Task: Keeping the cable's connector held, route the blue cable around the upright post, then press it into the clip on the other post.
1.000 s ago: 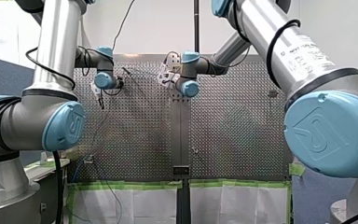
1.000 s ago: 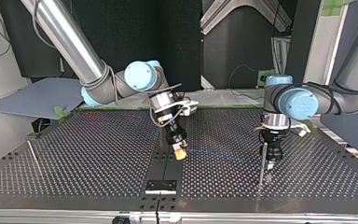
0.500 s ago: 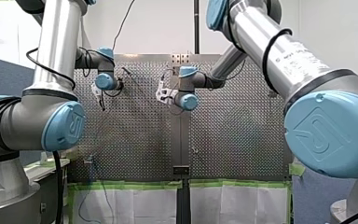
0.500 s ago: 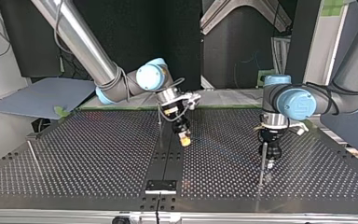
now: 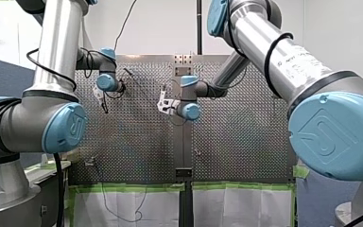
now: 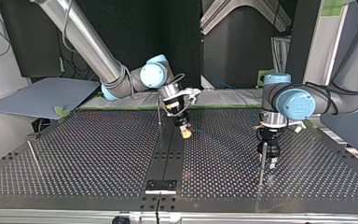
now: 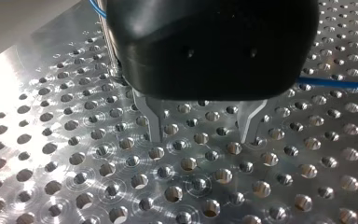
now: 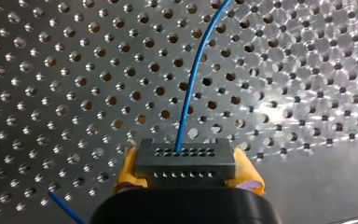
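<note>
- My right end effector (image 8: pixel 186 164) is closed on the grey connector (image 8: pixel 185 158). Its yellow pads (image 8: pixel 127 168) press on the connector's two short sides.
- The connector is held over the perforated surface (image 8: pixel 51 70), with its rows of holes facing ahead.
- The blue cable (image 8: pixel 193 79) leaves one hole in the connector's upper row. It runs ahead over the surface in a gentle curve.
- A second stretch of the blue cable shows beside the body of my right end effector, close to the connector.
- In the top view, a thin upright post (image 6: pixel 159 109) stands near the connector.
- A second upright post (image 6: pixel 262 165) stands well apart from the connector, on the opposite side to the first.
- My left end effector (image 7: pixel 199 134) is open. Its metal fingers (image 7: pixel 153 123) stand apart over the surface with nothing between them.
- My left end effector hangs just beside the second upright post, well apart from the connector.
- In the left wrist view, the blue cable passes behind the black body of my left end effector. Whether it bends around a post cannot be told.
</note>
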You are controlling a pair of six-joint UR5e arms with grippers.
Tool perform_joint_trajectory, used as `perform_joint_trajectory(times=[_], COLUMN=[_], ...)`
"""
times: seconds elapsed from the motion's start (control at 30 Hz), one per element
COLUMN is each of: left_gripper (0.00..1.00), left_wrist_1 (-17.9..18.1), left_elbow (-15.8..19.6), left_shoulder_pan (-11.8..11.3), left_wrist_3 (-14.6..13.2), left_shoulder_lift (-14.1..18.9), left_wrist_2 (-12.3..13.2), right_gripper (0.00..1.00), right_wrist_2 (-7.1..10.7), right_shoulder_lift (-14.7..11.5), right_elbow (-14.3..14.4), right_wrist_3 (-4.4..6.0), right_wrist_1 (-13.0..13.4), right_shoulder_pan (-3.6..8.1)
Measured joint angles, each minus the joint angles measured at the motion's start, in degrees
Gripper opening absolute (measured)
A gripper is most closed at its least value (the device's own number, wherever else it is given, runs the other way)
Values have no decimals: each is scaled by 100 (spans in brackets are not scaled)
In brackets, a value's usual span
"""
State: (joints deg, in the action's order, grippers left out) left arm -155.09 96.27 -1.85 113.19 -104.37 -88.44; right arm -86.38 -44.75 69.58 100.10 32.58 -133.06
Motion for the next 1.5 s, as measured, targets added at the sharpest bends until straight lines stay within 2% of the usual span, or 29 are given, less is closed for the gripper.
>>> perform_joint_trajectory(times=[0.03,0.23,0.37,0.67,1.0,1.2,1.5], left_gripper=[100,100,100,100,100,100,100], left_wrist_1=[-6,-55,-119,-144,-145,-145,-145], left_elbow=[1,1,1,0,0,0,1], left_shoulder_pan=[4,35,61,80,82,82,82], left_wrist_3=[8,33,31,36,43,48,115], left_shoulder_lift=[0,-96,-220,-260,-262,-262,-264], left_wrist_2=[0,0,1,-15,-41,-41,-44], right_gripper=[0,0,0,0,0,0,0], right_wrist_2=[-13,-52,-99,-218,-319,-397,-596], right_shoulder_lift=[14,183,370,678,1040,1329,1792], right_elbow=[35,223,272,366,532,693,741], right_wrist_3=[-2,-19,-47,-88,-127,-144,-195], right_wrist_1=[6,21,23,44,191,413,600], right_shoulder_pan=[1,4,4,-1,-2,-15,-99])
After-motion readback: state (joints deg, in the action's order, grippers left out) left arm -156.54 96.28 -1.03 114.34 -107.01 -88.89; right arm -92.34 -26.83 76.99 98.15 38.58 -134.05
